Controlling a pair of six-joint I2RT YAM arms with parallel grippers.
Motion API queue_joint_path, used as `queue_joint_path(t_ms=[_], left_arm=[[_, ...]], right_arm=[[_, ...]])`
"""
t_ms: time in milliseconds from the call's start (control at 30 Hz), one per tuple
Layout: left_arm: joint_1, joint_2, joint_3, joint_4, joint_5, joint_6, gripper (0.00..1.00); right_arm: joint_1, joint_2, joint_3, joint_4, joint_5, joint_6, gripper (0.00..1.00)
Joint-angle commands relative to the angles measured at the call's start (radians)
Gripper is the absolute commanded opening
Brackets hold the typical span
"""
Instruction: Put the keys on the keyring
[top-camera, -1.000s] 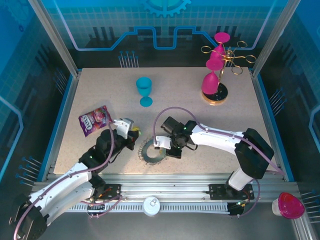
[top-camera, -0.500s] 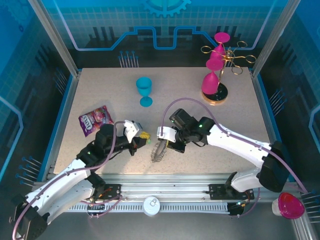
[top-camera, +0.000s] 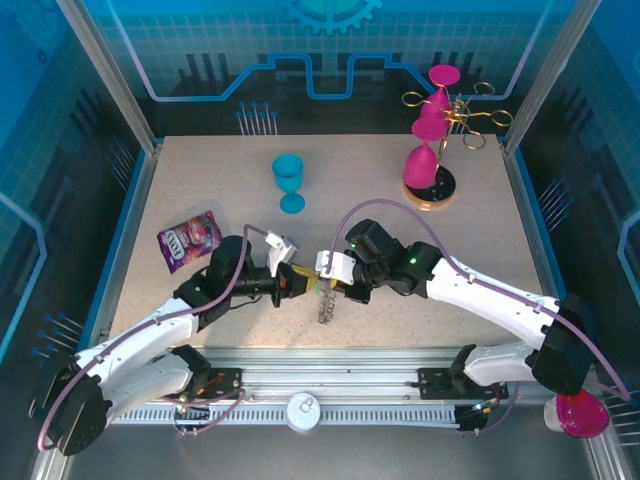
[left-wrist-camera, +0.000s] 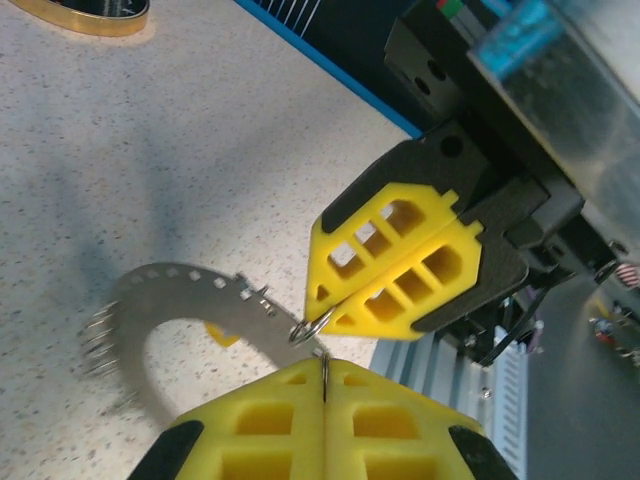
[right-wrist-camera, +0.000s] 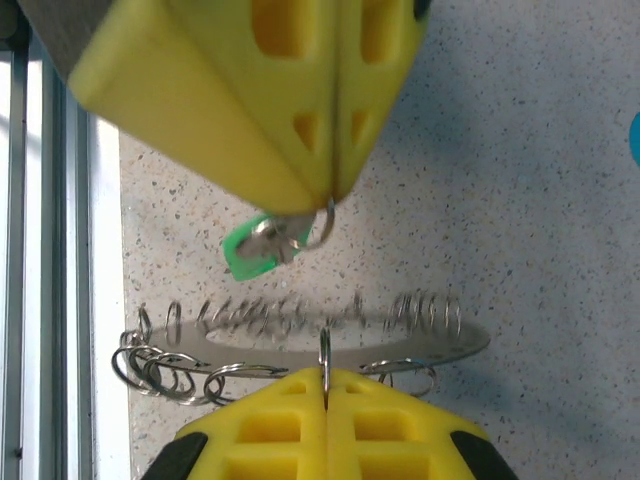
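Your right gripper (top-camera: 323, 289), jaws pressed together on the keyring (right-wrist-camera: 330, 340), your left gripper (top-camera: 300, 281) nose to nose with it, jaws pinching the keys (right-wrist-camera: 265, 243) by their small loop, keyring hanging from the right jaws, green-tagged keys dangling at the left jaws' tips, just off the keyring.

Right end effector (right-wrist-camera: 325, 388) pinches the keyring (right-wrist-camera: 285, 345) (keys (right-wrist-camera: 255, 248) dangle above)

Both arms stretch inward near the tabletop's front edge; left gripper (top-camera: 300, 283) and right gripper (top-camera: 327, 288) meet tip to tip, both clamped.
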Motion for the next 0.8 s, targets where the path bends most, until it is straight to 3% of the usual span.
queue_joint_path(t_ms=[0,767], left_arm=[[0.004,0.025,-0.02,0.089,0.047,-0.076,0.0],[0.005,0.071,-0.044,0.125,0.085,-0.088,0.0]], right_arm=[[0.023,-0.007,-0.003,0.052,-0.001,-0.006,0.0],[0.057,0.028,0.041,0.061,0.034,0.037,0.0]])
